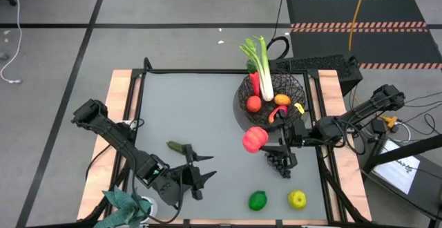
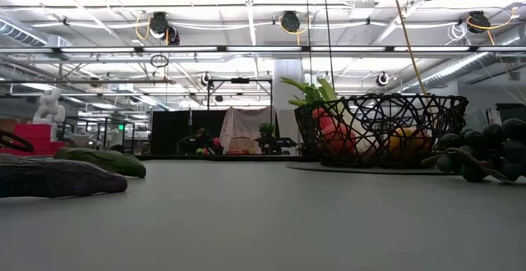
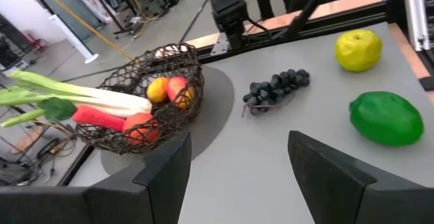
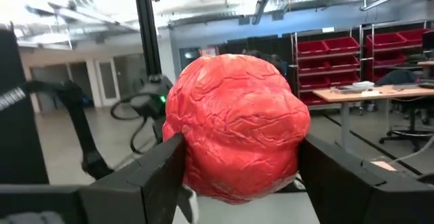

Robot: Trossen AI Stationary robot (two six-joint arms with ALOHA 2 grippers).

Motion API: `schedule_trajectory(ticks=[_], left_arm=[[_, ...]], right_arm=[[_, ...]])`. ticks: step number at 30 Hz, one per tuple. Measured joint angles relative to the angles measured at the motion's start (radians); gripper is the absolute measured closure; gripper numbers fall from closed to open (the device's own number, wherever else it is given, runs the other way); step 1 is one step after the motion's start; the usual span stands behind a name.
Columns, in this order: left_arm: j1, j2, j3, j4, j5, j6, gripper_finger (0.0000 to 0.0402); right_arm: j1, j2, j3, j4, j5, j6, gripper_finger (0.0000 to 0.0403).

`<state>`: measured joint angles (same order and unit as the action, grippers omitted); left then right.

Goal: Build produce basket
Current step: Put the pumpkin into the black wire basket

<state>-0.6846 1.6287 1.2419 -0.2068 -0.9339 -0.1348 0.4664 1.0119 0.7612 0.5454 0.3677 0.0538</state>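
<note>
Two arms in my feed: my right tool is clamped on the red fruit, just short of the basket ahead, grapes beside it. My left tool waits with fingers spread wide, cucumber beside its fingers on the desk.

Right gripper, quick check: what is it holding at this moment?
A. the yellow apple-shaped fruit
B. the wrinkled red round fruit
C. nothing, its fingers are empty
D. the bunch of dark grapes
B. In the right wrist view the wrinkled red round fruit sits clamped between the right gripper fingers, and the high view shows it carried near the black wire basket, while the bunch of dark grapes and the yellow apple-shaped fruit lie on the table.
</note>
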Motion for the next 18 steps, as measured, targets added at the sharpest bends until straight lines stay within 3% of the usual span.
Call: schedule_trajectory(ticks=[3,9,12,15,18], left_arm=[[0.000,0.000,0.000,-0.005,0.035,-0.002,0.0156],[0.000,0.000,0.000,-0.076,0.120,-0.074,0.0156],[0.001,0.000,0.000,-0.106,0.135,-0.114,0.0156],[0.006,0.000,0.000,-0.118,0.161,-0.132,0.0156],[0.016,0.000,0.000,-0.120,0.192,-0.142,0.0156]], right_arm=[[0.000,0.000,0.000,-0.065,0.059,-0.077,0.0149],[0.000,0.000,0.000,-0.267,0.519,-0.120,0.0149],[-0.012,0.000,0.000,-0.376,0.681,-0.118,0.0149],[-0.043,0.000,0.000,-0.489,0.752,-0.085,0.0149],[-0.098,0.000,-0.008,-0.615,0.757,0.003,0.0149]])
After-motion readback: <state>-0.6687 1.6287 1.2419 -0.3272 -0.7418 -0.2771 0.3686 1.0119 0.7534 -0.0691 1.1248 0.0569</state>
